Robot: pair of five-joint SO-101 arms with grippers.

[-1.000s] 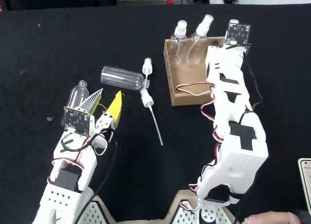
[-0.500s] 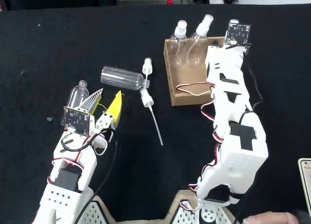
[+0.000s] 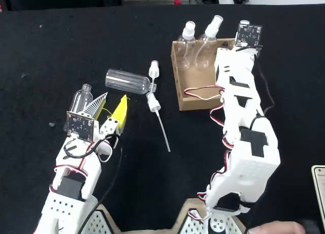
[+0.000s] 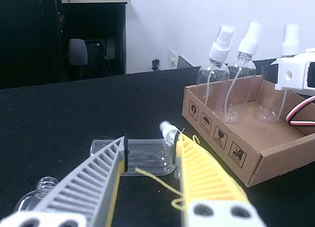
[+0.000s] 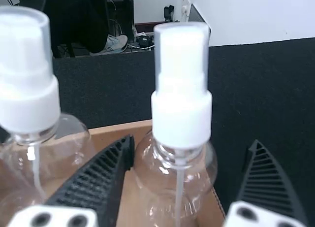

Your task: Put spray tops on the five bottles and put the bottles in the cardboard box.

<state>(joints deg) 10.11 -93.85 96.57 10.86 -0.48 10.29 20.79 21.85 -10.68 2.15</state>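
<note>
The cardboard box (image 3: 189, 94) stands at the back right, holding clear bottles with white spray tops (image 3: 189, 31) (image 3: 216, 25). My right gripper (image 5: 192, 148) is open over the box, its black fingers (image 5: 98, 182) either side of one capped bottle (image 5: 181, 113), with a gap on one side. A second capped bottle (image 5: 29, 113) stands beside it. My left gripper (image 3: 115, 97) is open and empty. An uncapped bottle (image 3: 127, 81) lies just beyond its tips. Another uncapped bottle (image 3: 81, 98) is beside its grey finger. Two loose spray tops (image 3: 154, 70) (image 3: 153, 102) lie between the lying bottle and the box.
The lower spray top's long tube (image 3: 165, 132) stretches toward the front over the black cloth (image 3: 51, 46). A pale flat object (image 3: 320, 186) sits at the right edge. The right arm's body (image 3: 238, 107) runs along the box's right side.
</note>
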